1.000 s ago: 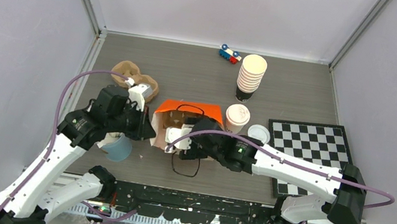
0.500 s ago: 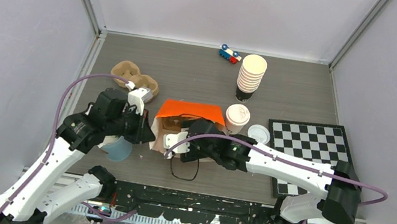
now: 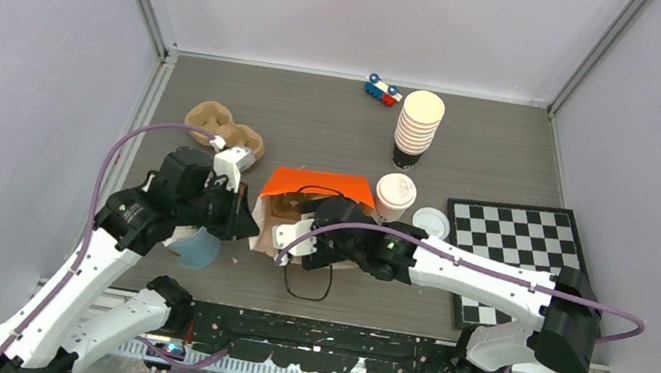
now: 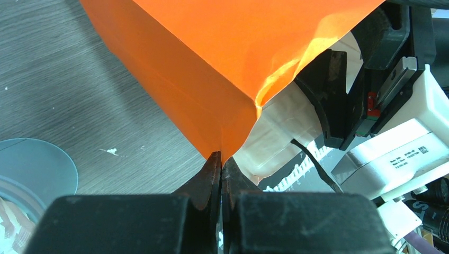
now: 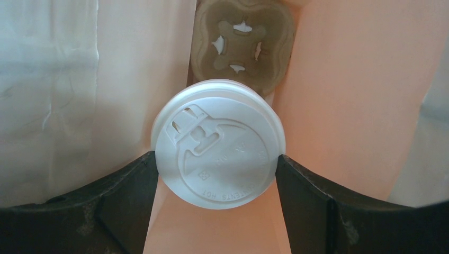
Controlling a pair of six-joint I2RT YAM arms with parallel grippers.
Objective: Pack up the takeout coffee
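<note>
The orange bag (image 3: 322, 185) lies on its side, its mouth toward me. My left gripper (image 3: 244, 223) is shut on the bag's corner edge, seen close in the left wrist view (image 4: 221, 161) under the orange paper (image 4: 212, 69). My right gripper (image 3: 297, 227) reaches into the bag's mouth. In the right wrist view it (image 5: 217, 169) is shut on a takeout coffee cup with a white lid (image 5: 218, 144), both fingers against the lid's sides. A brown cardboard carrier (image 5: 242, 45) lies deeper in the bag. A second lidded coffee cup (image 3: 395, 195) stands right of the bag.
A loose white lid (image 3: 431, 223) lies by the checkerboard (image 3: 520, 244). A tall stack of nested cups (image 3: 418, 125) and a small toy (image 3: 382, 90) stand at the back. A brown carrier (image 3: 225, 128) lies far left. A blue cup (image 3: 195, 247) sits under my left arm.
My right arm has pushed a little left and deeper into the bag with the cup, then held still. The left gripper has kept its hold on the bag.
</note>
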